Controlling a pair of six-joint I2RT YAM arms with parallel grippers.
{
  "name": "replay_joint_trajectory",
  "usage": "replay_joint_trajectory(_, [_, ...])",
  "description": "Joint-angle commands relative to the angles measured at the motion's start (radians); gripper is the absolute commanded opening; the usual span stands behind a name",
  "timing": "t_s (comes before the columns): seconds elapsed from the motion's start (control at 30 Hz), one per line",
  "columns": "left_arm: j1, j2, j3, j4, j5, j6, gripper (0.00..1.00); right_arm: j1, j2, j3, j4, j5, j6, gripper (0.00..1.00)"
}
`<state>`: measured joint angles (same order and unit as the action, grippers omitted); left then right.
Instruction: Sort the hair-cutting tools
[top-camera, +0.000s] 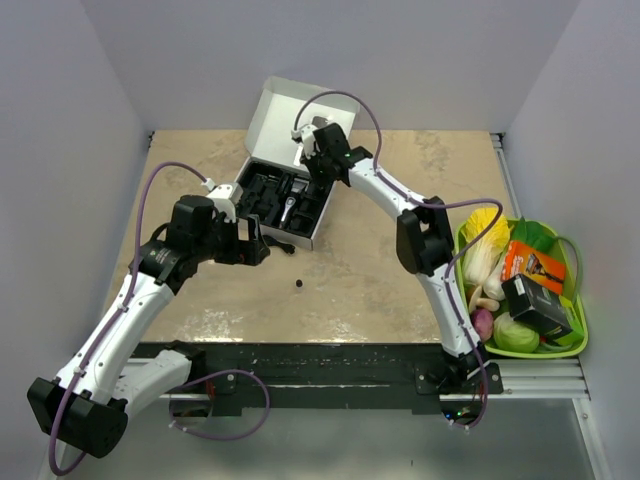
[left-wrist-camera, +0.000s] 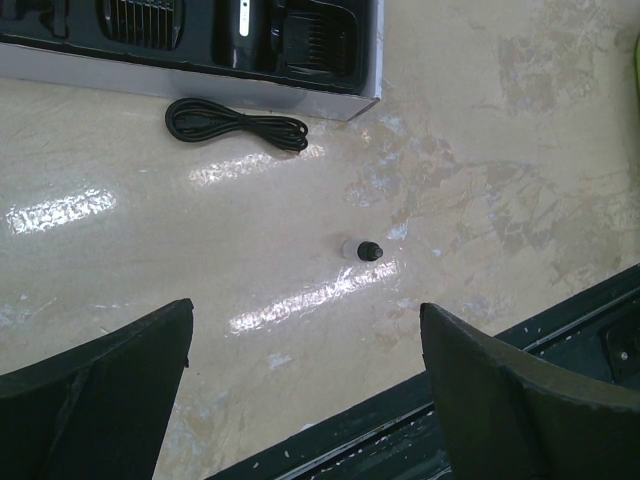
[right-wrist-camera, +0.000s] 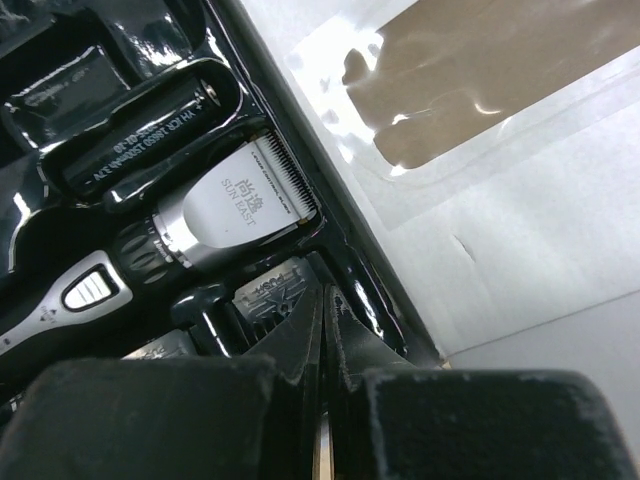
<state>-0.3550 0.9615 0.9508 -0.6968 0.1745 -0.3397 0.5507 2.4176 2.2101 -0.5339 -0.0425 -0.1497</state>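
Overhead, the right gripper (top-camera: 318, 168) hangs over the far end of the black tray (top-camera: 262, 190) in the open box (top-camera: 285, 105), where the clipper (top-camera: 288, 208) already lies. The left gripper (top-camera: 257, 241) sits just beside the tray's near edge. A tiny bit (top-camera: 299, 285) lies alone on the table (top-camera: 400, 290), well apart from the tray.

From the left wrist, the jaws stand wide apart and hold nothing. The cord (left-wrist-camera: 237, 124) lies coiled just beside the tray, and the bit is nearer the fingers.

From the right wrist, the jaws are pressed together with nothing visible between them, close above the small comb beside the clipper's blade. A cylinder (right-wrist-camera: 140, 130) fills the slot on the clipper's other side.

Most pieces seem seated in the tray; the cord and the bit look like what is left.
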Motion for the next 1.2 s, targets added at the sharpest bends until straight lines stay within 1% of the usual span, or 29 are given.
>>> replay_joint_trajectory(0.0, [-0.004,-0.01,-0.004,0.029,0.0,0.007,1.0,0.0,0.015,0.02,0.012,-0.002,0.022,0.0])
replay_joint_trajectory(0.3, [-0.004,-0.018,-0.017,0.037,0.005,0.007,1.0,0.0,0.025,0.007,-0.003,0.016,0.027,0.0])
replay_joint_trajectory(0.4, [-0.004,-0.021,-0.007,0.033,0.003,0.007,1.0,0.0,-0.003,0.005,0.006,0.021,0.035,0.0])
replay_joint_trajectory(0.57, [-0.004,-0.029,0.029,0.011,-0.004,0.01,1.0,0.005,-0.098,-0.019,0.023,0.024,0.053,0.0])
replay_joint_trajectory(0.77, [-0.004,-0.032,0.062,-0.001,-0.036,0.014,1.0,0.02,-0.215,-0.092,0.026,0.024,0.087,0.0])
replay_joint_trajectory(0.8, [-0.004,-0.027,0.071,-0.001,-0.047,0.014,1.0,0.021,-0.254,-0.121,0.028,0.023,0.096,0.07])
replay_joint_trajectory(0.87, [-0.004,-0.012,0.081,-0.004,-0.101,0.007,1.0,0.034,-0.294,-0.153,0.026,0.021,0.122,0.11])
replay_joint_trajectory(0.93, [-0.004,0.008,0.118,-0.013,-0.151,-0.002,1.0,0.038,-0.353,-0.205,0.02,0.03,0.142,0.22])
replay_joint_trajectory(0.97, [-0.004,0.043,0.137,-0.02,-0.22,-0.004,1.0,0.041,-0.373,-0.228,0.022,0.032,0.177,0.27])
replay_joint_trajectory(1.0, [-0.002,0.066,0.178,-0.033,-0.255,-0.007,1.0,0.043,-0.418,-0.28,0.026,0.033,0.185,0.32])
replay_joint_trajectory(1.03, [-0.002,0.095,0.206,-0.041,-0.285,-0.007,1.0,0.048,-0.442,-0.311,0.044,0.041,0.191,0.34])
replay_joint_trajectory(1.07, [-0.001,0.161,0.236,-0.049,-0.318,-0.007,0.98,0.054,-0.468,-0.343,0.057,0.064,0.205,0.35])
replay_joint_trajectory(1.1, [0.001,0.195,0.297,-0.062,-0.328,-0.013,0.96,0.058,-0.52,-0.409,0.07,0.073,0.211,0.35])
replay_joint_trajectory(1.13, [0.004,0.225,0.325,-0.061,-0.332,-0.018,0.94,0.06,-0.543,-0.437,0.089,0.078,0.216,0.35])
replay_joint_trajectory(1.17, [0.011,0.28,0.35,-0.056,-0.342,-0.024,0.88,0.064,-0.569,-0.46,0.091,0.082,0.228,0.35])
